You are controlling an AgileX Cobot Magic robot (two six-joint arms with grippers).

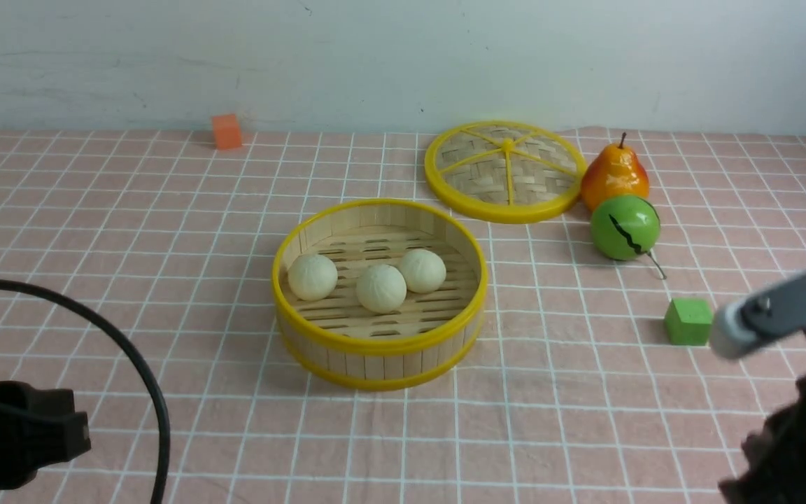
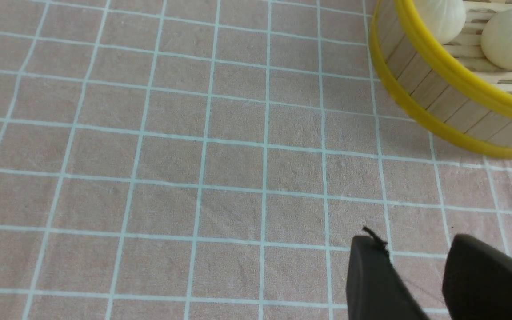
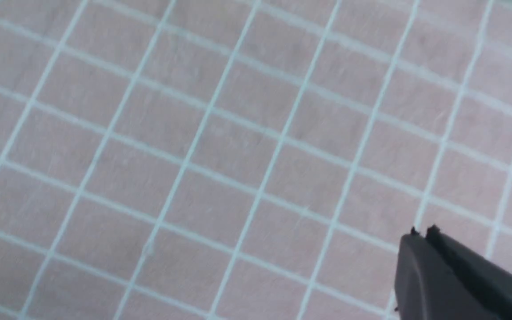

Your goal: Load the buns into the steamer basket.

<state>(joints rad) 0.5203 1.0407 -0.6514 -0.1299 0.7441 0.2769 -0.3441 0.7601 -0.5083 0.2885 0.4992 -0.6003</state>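
Left gripper: it [image 2: 409,262] is above the tablecloth [image 2: 238,164], near the steamer basket; its fingertips stand apart, with a gap between them, and they hold nothing.
Right gripper: it [image 3: 425,235] is also over the cloth; its two fingertips are together, with no object between them.
Steamer basket: it [image 1: 382,367] stands upright on the cloth, around the middle of the front view, and its top is open.
Buns: all three are inside the basket, on the slatted floor. The left bun [image 1: 313,277] is near the wall, the middle bun [image 1: 381,288] is a little nearer to the robot, and the right bun [image 1: 422,271] is just beside the middle one.
Green block: it [image 1: 688,322] lies to the right of the basket, well apart from it.
Green fruit: it [image 1: 625,227] is farther than this block, in front of the pear [image 1: 615,175].
Woven lid: it [image 1: 508,171] lies behind the basket to the right, beside the pear.
Orange block: it [image 1: 227,131] is at the far left, close to the cloth's far edge.
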